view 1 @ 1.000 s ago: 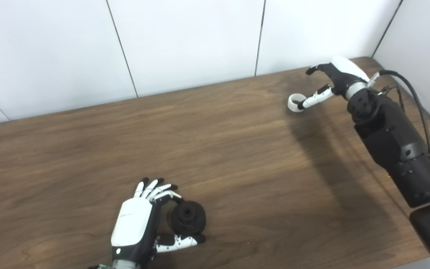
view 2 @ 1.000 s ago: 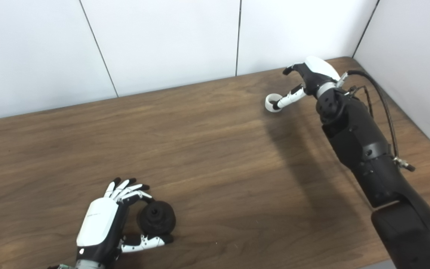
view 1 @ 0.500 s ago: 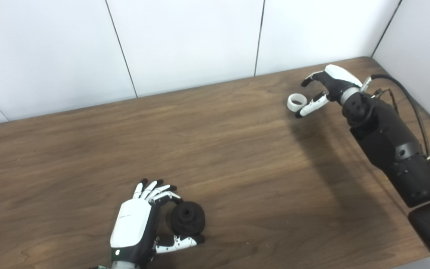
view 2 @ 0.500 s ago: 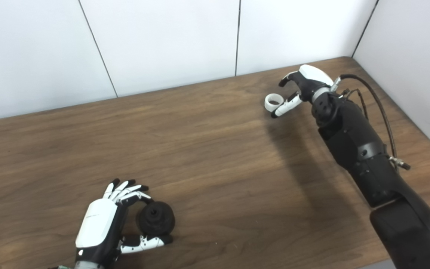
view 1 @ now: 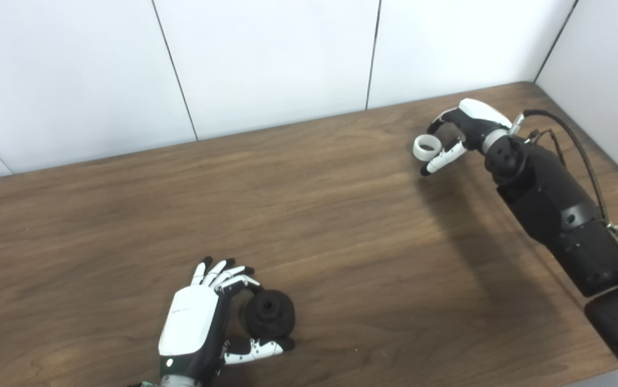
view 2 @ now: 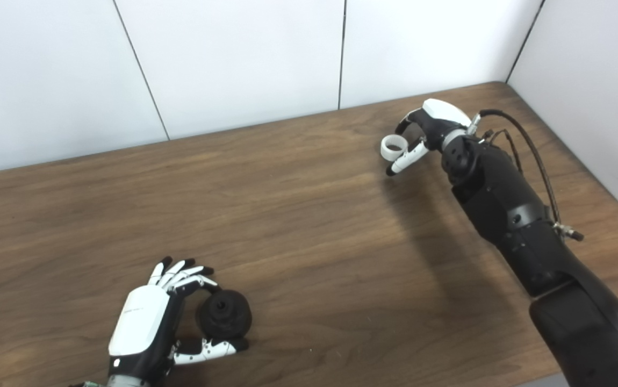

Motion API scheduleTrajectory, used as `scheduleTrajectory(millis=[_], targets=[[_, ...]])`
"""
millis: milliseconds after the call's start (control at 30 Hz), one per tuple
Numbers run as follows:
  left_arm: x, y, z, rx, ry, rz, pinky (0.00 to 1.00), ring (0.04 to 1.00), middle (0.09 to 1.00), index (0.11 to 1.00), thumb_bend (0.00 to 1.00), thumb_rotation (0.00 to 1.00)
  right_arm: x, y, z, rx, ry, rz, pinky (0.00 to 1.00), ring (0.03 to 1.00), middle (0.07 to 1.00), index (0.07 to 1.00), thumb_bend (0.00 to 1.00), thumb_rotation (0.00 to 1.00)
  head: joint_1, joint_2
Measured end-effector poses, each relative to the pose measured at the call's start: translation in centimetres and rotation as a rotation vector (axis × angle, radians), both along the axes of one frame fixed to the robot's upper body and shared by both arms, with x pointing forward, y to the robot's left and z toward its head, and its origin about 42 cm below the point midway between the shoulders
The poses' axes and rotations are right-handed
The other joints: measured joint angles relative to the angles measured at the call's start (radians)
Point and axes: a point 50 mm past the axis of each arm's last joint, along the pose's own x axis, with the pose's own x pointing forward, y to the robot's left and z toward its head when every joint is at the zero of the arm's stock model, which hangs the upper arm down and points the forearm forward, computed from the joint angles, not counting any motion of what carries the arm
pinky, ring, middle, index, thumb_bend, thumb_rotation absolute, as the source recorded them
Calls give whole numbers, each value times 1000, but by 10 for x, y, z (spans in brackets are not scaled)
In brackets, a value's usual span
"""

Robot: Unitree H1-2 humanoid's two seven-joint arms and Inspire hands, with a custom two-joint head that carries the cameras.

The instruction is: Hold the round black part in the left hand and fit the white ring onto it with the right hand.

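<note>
The left hand (view 1: 193,328) at about 7 o'clock has its fingers and thumb wrapped around the round black part (view 1: 269,314), low on the wooden table (view 1: 341,242) near the front edge. Way up at 2 o'clock near the back corner, the right hand (view 1: 462,131) curls around the white ring (view 1: 426,146), though whether it's actually gripping it I can't tell, and there's loads of bare wood between the two.

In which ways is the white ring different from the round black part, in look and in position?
The white ring is thin, pale and open through its middle; the round black part is dark, thicker, with only a small central hole. The ring is at the far right of the table, between the right robot hand's fingers; the black part is near the front, in the left robot hand. Both are round.
</note>
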Motion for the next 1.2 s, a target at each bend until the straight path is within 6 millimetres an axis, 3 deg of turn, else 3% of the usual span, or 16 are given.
scheduleTrajectory(millis=[567, 1200], targets=[[-4, 1, 1, -3, 6, 5, 1000, 903, 783, 484, 524, 53, 3, 2, 5, -12, -50, 18, 891, 936, 864, 629, 796, 168, 8, 6], [-4, 2, 2, -3, 10, 5, 1000, 899, 781, 484, 524, 54, -1, -1, 2, -6, -48, 12, 883, 932, 845, 616, 789, 156, 6, 12]])
